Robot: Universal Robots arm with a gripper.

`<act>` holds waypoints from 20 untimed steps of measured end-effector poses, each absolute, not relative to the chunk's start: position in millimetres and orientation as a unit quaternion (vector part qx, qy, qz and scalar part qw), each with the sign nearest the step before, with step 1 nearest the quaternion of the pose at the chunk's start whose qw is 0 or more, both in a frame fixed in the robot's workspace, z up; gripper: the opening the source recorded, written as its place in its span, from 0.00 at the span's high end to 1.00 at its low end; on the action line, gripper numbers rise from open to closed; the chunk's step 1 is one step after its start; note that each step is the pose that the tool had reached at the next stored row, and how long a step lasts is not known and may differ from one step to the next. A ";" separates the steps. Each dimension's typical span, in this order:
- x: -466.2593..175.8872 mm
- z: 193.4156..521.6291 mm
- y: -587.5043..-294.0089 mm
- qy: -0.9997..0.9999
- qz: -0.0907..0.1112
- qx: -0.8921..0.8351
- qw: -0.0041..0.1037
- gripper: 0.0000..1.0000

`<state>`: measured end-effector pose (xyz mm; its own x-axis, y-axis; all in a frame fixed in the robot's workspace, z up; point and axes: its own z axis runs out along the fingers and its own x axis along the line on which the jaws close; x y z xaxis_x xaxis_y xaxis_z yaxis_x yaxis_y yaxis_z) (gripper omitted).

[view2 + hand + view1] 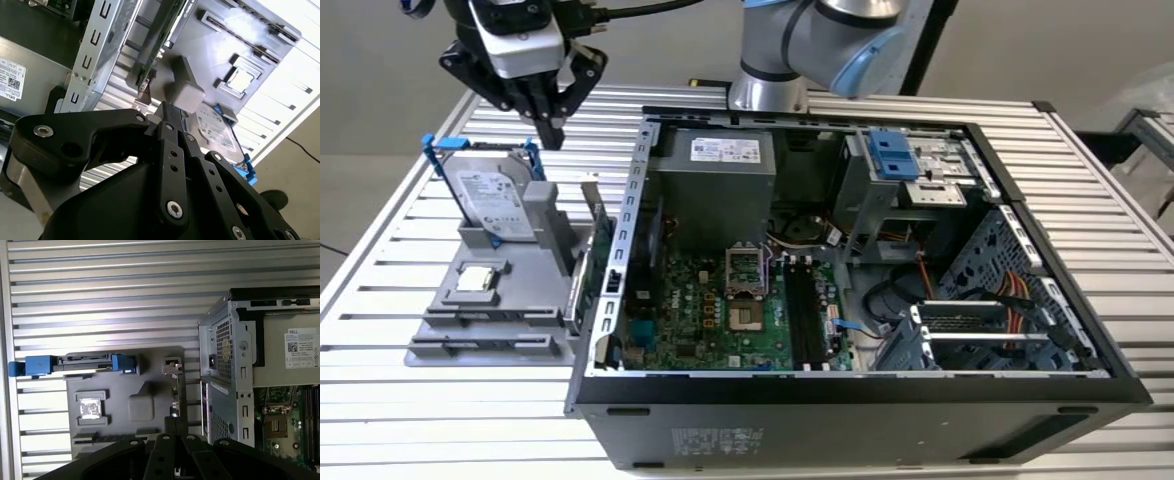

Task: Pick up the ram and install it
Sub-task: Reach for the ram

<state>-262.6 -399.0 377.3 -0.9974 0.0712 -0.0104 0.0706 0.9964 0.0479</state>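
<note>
In the exterior view, the black pincer hangs above a slatted metal desk, its fingers drawn together to a point with nothing between them. Below it is a grey holder carrying an upright hard drive in a blue frame and a small square processor chip. The ram, a thin stick in the long low slots at the front end of that holder, is below the pincer and well to the front of it. This view looks into the case, where black memory slots run along the motherboard, well away from the pincer. The second wrist view looks along the fingers: the pincer is closed and empty, and the ram stands beyond its tips, not touching them, with an expansion card's green face visible beside the case's metal wall. The first wrist view looks straight down: the expansion card appears edge-on as a narrow line just past the pincer.
</note>
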 end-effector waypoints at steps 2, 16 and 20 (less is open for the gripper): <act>-263.9 377.2 -399.0 0.999 0.024 0.035 0.006 1.00; -273.6 377.2 -399.0 0.999 0.024 0.035 0.006 1.00; -276.9 377.2 -399.0 0.999 0.024 0.035 0.006 1.00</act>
<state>-276.9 -399.0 377.2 -0.9974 0.0712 -0.0103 0.0706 0.9964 0.0479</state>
